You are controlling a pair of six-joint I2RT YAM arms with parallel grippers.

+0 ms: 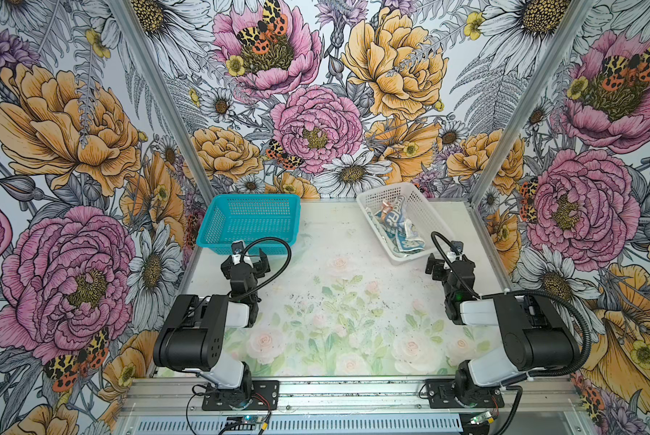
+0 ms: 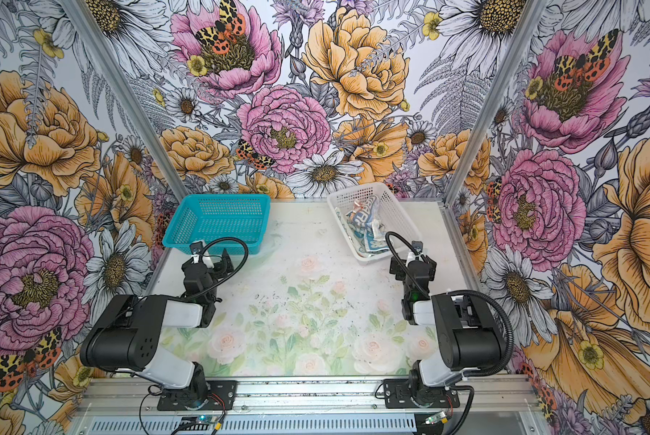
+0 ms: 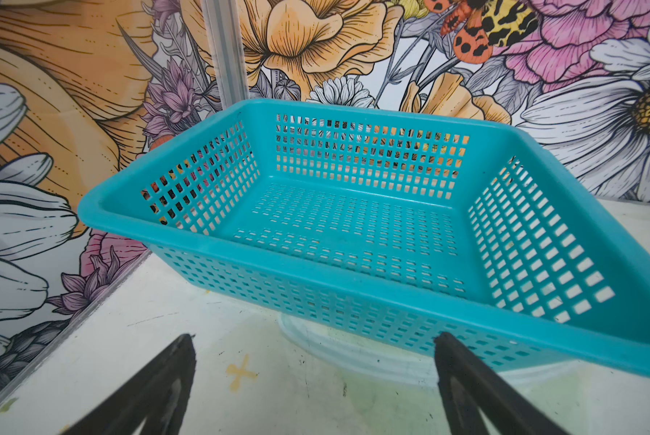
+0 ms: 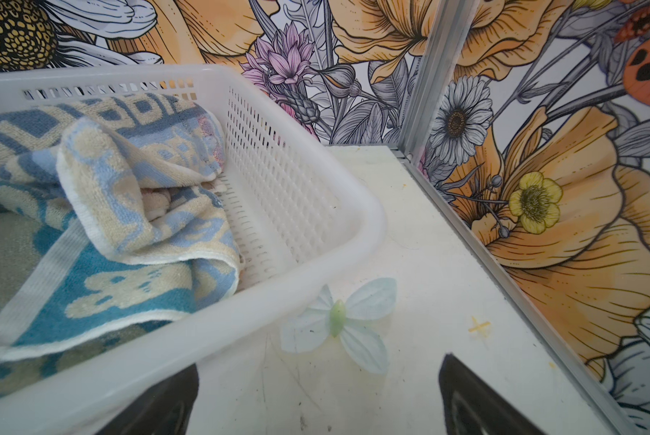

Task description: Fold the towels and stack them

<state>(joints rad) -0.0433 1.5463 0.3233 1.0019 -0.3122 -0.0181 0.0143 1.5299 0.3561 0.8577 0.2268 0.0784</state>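
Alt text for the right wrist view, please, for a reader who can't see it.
Crumpled towels, blue, teal and cream, lie heaped in a white perforated basket on a pale table. The right end effector is open and empty near the basket's corner.

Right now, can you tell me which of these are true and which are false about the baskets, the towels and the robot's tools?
1. The blue basket is empty. True.
2. The right tool is holding a towel. False: it is open and holds nothing.
3. The towels are in the white basket. True.
4. The towels are neatly folded. False: they lie crumpled in a heap.
5. The left tool is open, facing the blue basket. True.
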